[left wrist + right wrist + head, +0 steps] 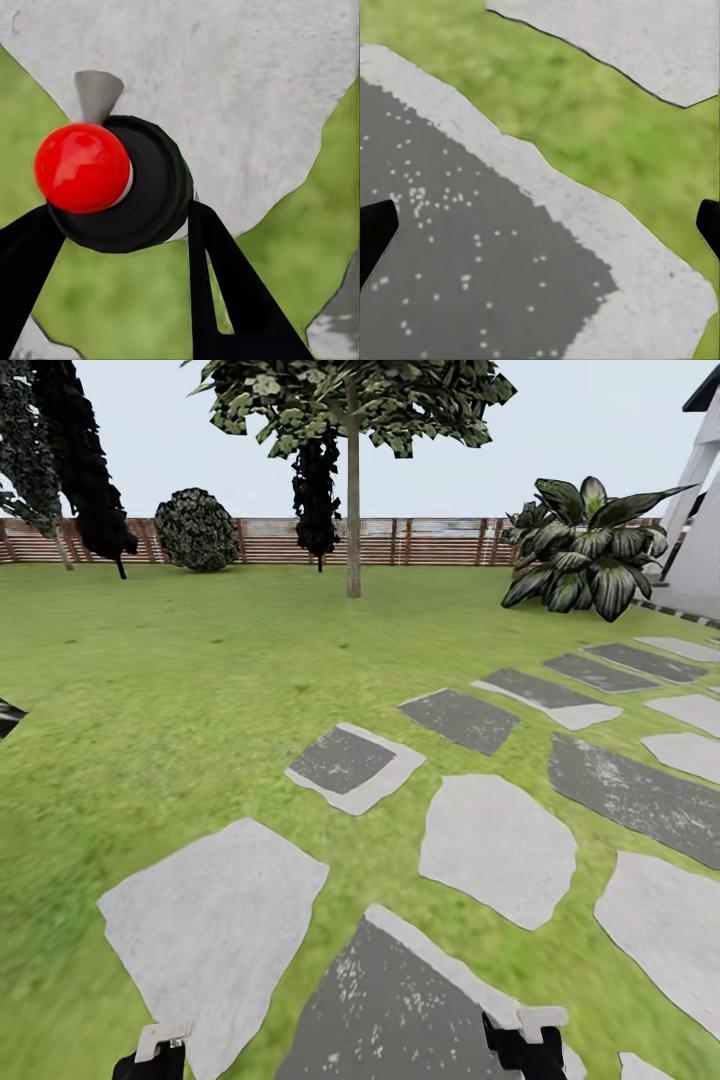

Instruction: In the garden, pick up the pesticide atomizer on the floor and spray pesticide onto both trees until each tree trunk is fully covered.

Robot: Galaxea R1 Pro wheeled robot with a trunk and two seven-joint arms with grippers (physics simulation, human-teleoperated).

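Note:
My left gripper [120, 229] is shut on the pesticide atomizer [139, 191], a dark round bottle whose glossy red top [81, 167] faces the wrist camera. It hangs over a pale paving stone and grass. My right gripper [544, 225] is open, its black fingertips [376, 229] far apart over a dark speckled stone, holding nothing. In the head view both arms show at the bottom edge, the left [155, 1055] and the right [525, 1040]. A tree with a straight grey-brown trunk [353, 520] stands far ahead on the lawn. Dark jagged foliage [75, 460] hangs at the far left.
Pale and dark grey stepping stones [495, 845] cross the green lawn [170, 660] from the bottom to the right. A brown slat fence [440, 540] closes the back, with a round bush [197, 530] before it. A broad-leaved plant [585, 550] and a white building corner [695, 530] stand right.

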